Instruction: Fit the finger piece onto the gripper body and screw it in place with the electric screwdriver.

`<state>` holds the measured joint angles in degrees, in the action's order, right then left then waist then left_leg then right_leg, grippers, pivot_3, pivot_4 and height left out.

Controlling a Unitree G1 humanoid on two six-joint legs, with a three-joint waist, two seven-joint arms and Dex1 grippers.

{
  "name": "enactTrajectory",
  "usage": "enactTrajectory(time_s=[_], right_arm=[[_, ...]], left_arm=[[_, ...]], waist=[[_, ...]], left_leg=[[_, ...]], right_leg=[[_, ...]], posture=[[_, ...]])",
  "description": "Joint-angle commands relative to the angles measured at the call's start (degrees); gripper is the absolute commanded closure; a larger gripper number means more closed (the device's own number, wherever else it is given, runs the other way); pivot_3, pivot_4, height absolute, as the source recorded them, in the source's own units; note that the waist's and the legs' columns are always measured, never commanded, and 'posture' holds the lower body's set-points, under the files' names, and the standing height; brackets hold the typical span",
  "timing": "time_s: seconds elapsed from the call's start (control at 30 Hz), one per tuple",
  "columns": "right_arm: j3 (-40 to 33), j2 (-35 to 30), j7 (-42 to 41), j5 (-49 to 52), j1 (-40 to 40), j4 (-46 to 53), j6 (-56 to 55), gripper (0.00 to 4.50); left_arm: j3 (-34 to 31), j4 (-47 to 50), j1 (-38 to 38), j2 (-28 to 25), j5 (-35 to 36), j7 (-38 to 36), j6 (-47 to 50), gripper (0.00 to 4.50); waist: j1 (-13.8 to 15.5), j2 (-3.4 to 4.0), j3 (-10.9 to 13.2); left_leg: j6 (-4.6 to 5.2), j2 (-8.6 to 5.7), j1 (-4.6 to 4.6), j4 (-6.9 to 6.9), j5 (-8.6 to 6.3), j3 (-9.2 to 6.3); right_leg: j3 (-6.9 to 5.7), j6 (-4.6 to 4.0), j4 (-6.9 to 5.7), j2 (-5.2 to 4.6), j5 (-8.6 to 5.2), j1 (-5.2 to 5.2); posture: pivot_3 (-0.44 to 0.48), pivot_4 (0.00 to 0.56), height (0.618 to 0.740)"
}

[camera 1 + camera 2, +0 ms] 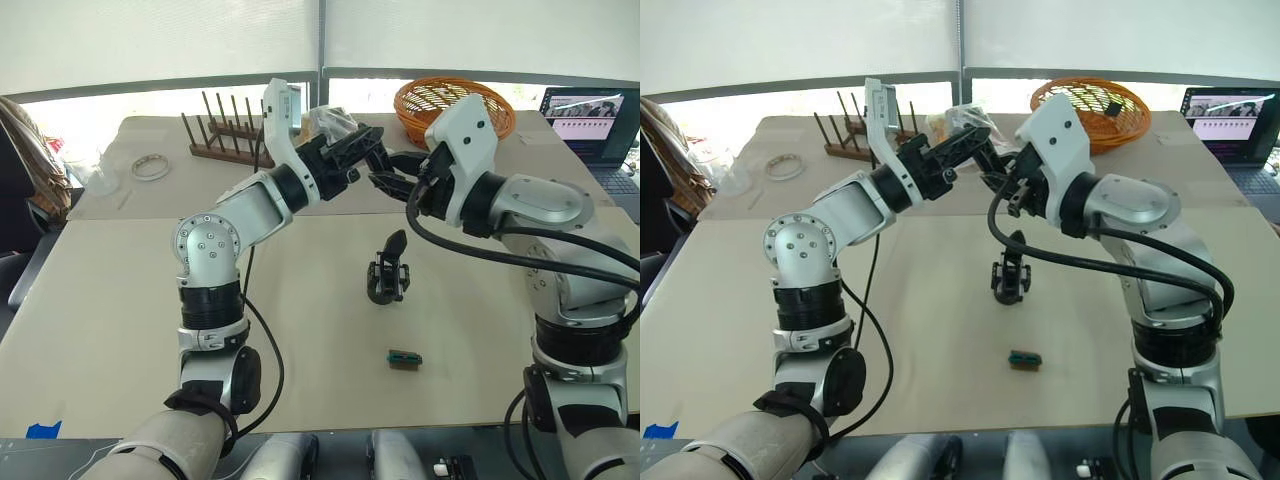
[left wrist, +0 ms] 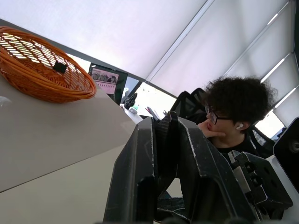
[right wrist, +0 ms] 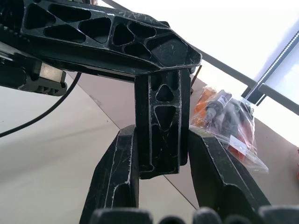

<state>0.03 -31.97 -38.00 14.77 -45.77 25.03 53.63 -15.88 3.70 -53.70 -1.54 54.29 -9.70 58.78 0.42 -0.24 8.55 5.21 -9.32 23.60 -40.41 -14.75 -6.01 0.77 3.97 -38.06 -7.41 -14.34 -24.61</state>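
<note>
Two hands meeting mid-air, right hand clamped on the finger piece in left hand's closed fingers, gripper body below on counter

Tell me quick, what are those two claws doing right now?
Left gripper: closed on the finger piece.
Right gripper: closed on the same finger piece.

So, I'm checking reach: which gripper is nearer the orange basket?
Right. The right gripper hangs in the air just in front of the orange basket, on its left side; the left gripper meets it from farther left.
</note>
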Motion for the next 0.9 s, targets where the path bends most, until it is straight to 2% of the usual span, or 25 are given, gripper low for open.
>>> enactTrajectory(time_s=[0.03,0.2,0.3,0.47,0.63,0.73,0.9], right_arm=[[-0.22,-0.40,-0.04,2.34,-0.54,3.29,0.39,3.39],[-0.34,-0.46,0.56,2.83,-0.66,3.50,0.78,3.39],[-0.41,-0.61,0.87,3.19,-0.82,3.58,1.04,3.39],[-0.56,-1.53,1.47,3.73,-1.12,3.22,1.08,3.39],[-1.17,-1.97,2.43,4.10,-2.10,2.33,0.82,3.39],[-1.05,-2.10,2.65,4.69,-2.51,2.57,0.96,3.39],[-1.13,-1.99,3.54,4.88,-3.16,2.40,0.48,3.39]], left_arm=[[0.05,0.39,-2.20,-0.15,0.95,-0.43,-2.25,3.81],[-0.38,-0.51,-2.43,0.10,1.36,-0.25,-3.68,3.81],[0.05,-0.65,-2.28,0.03,1.15,-0.45,-4.01,2.97],[0.71,-1.14,-2.01,-0.01,0.67,-0.73,-5.58,0.60],[0.01,-1.83,-2.07,0.21,2.14,-0.57,-5.60,0.57],[0.85,-1.00,-1.40,0.52,2.27,-0.75,-5.75,1.41],[0.77,-1.90,-1.87,0.65,2.80,-0.26,-5.99,3.81]], waist=[[-0.01,0.00,0.00],[0.04,0.00,0.00],[-0.05,0.00,0.00],[0.08,0.00,0.00],[0.06,0.00,0.00],[0.06,0.00,0.00],[0.12,0.00,0.00]], left_leg=[[0.00,0.00,0.00,0.00,0.00,0.00],[0.00,0.00,0.00,0.00,0.00,0.00],[0.00,0.00,0.00,0.01,0.00,0.00],[0.00,0.00,0.00,0.02,0.00,0.00],[0.00,0.00,0.00,0.03,0.00,0.01],[0.00,0.00,0.00,0.03,0.00,0.01],[0.00,0.00,0.01,0.02,0.00,0.01]], right_leg=[[0.00,0.00,0.00,0.00,0.00,0.00],[0.00,0.00,0.00,0.00,0.00,0.00],[0.00,0.00,0.01,0.00,0.00,0.00],[0.00,0.00,0.02,0.00,0.00,0.00],[0.00,0.00,0.03,0.00,0.00,0.00],[0.01,0.00,0.02,-0.01,0.00,0.00],[0.01,0.00,0.03,-0.01,0.00,0.00]], posture=[[0.000,0.150,0.740],[0.000,0.150,0.740],[0.000,0.150,0.740],[0.000,0.150,0.740],[0.000,0.150,0.740],[0.000,0.150,0.740],[0.000,0.150,0.740]])
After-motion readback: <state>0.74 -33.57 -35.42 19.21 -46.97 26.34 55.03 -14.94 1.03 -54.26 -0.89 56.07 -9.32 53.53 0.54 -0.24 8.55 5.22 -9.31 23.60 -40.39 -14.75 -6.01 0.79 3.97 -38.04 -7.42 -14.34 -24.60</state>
